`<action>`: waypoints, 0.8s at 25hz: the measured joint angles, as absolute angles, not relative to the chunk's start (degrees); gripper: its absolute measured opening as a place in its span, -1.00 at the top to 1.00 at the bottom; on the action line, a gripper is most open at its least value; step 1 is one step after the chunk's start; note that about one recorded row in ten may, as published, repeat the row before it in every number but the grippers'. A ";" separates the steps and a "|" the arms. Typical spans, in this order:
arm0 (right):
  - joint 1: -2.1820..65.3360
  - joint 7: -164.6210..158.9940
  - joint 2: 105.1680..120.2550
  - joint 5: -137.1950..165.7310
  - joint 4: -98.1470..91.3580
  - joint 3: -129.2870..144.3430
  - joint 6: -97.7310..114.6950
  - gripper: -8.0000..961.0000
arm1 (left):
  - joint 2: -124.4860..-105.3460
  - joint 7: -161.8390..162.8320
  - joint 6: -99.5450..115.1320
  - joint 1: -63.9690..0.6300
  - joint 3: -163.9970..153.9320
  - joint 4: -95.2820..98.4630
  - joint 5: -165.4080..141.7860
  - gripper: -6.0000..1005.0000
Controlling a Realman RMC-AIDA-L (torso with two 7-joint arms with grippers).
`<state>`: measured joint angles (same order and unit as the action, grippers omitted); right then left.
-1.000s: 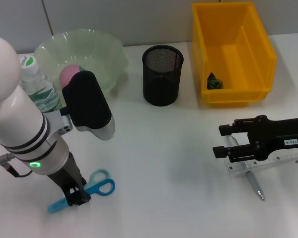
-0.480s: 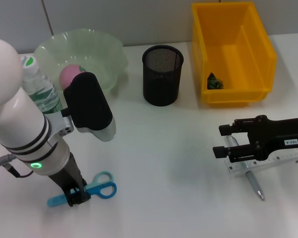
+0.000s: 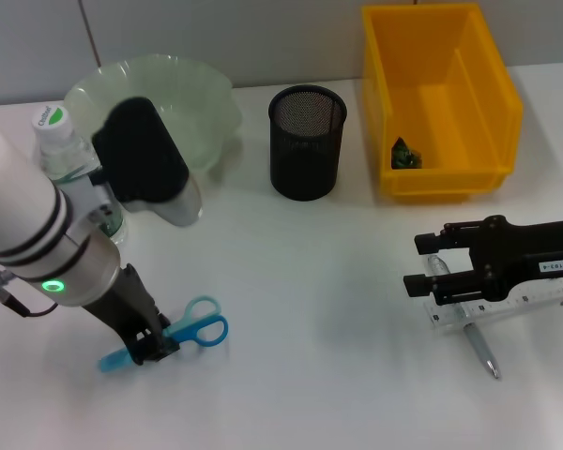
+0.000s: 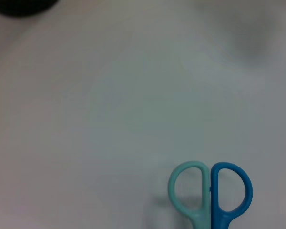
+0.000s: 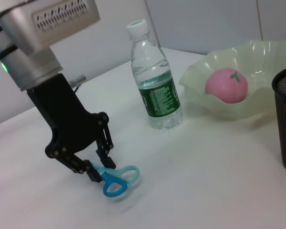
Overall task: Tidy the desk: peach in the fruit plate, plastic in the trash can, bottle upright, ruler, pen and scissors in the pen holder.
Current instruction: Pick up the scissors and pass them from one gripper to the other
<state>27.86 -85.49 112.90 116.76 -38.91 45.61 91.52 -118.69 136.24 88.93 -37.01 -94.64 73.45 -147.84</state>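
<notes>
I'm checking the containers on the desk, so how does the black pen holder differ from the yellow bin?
The pen holder is a round black mesh cup; the bin is a rectangular solid yellow plastic box. The bin is clearly larger than the pen holder. The bin holds a small dark green scrap; nothing shows inside the pen holder. Both stand upright and open-topped near the table's back edge.

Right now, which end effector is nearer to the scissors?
Left. The left end effector is closed on the scissors; the right end effector is far across the table, over the ruler.
</notes>
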 joint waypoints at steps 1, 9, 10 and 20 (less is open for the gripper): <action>27.86 -85.55 112.83 116.55 -38.94 45.53 91.61 -0.57 | -118.65 135.20 89.94 -36.87 -91.78 73.84 -145.84 0.50; 28.18 -86.12 112.69 116.28 -39.12 40.27 95.94 -0.57 | -118.52 130.46 91.51 -36.00 -80.75 73.37 -137.65 0.50; 28.28 -86.13 112.69 116.26 -39.11 39.38 96.79 -0.57 | -118.53 129.82 91.42 -35.84 -79.61 73.01 -136.73 0.50; 29.13 -87.66 113.41 116.20 -38.67 37.58 99.23 -0.57 | -118.52 120.87 88.04 -34.48 -71.31 64.36 -124.72 0.50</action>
<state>29.13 -87.66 113.41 116.20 -38.67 37.58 99.23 -118.52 120.87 88.04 -34.48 -71.31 64.36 -124.72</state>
